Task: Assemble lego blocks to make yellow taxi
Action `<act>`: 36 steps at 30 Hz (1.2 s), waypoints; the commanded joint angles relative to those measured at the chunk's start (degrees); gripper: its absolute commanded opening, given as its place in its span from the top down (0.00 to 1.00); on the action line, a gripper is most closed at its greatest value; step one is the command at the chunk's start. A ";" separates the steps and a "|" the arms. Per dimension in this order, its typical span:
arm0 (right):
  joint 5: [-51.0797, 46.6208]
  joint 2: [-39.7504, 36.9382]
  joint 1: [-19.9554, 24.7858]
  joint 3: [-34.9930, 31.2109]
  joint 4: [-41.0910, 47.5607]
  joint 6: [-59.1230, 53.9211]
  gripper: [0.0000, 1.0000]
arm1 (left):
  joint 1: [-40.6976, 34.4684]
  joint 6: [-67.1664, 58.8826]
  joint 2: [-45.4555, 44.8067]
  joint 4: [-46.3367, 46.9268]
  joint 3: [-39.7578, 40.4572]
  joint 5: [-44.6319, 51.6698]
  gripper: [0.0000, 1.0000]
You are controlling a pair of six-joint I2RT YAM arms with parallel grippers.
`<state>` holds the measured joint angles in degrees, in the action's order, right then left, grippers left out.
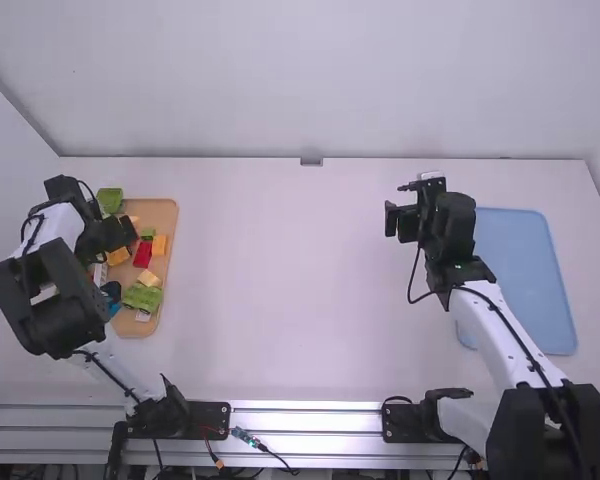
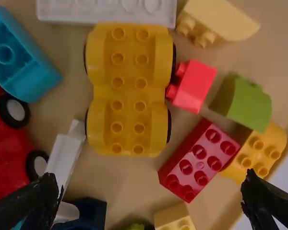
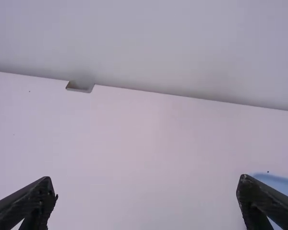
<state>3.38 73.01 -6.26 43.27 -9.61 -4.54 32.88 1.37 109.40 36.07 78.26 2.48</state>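
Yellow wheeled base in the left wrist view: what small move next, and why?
Probably shift the left gripper over the yellow wheeled base before lowering: its open fingers hold nothing, the base lies studs-up off the line between their tips, and a small red brick crowds its side.

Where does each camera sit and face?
High: fixed above and behind, facing forward and down at the table; left arm and right arm show.
Left wrist: on that arm, facing down into the tan tray; open left tool shows.
Right wrist: on that arm, facing the far wall; open right tool shows.
High and right wrist share the blue tray.
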 commanded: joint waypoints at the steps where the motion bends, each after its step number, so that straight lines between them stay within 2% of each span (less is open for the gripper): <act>1: -0.24 0.39 -0.11 2.21 -0.07 0.04 0.01 | 0.00 -1.84 -0.17 -0.98 -1.86 1.14 0.00; 12: -0.24 0.39 -0.09 2.21 0.00 0.04 0.01 | 0.13 0.22 -0.15 -8.20 -7.10 -1.07 0.02; 15: -0.26 0.39 -0.11 2.21 -0.04 0.07 0.01 | 0.13 2.23 -0.15 -8.79 -7.28 -3.89 0.02; 20: -0.24 0.39 -0.11 2.21 -0.02 0.02 0.01 | 0.13 2.23 -0.13 -10.91 -7.02 -2.84 0.00; 36: -0.24 0.39 -0.09 2.21 -0.04 0.02 0.01 | 0.50 4.37 1.07 -7.52 -2.73 -4.63 0.01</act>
<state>3.18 73.01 -6.26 43.27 -9.52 -4.71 33.17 5.17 109.49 27.79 74.30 -1.98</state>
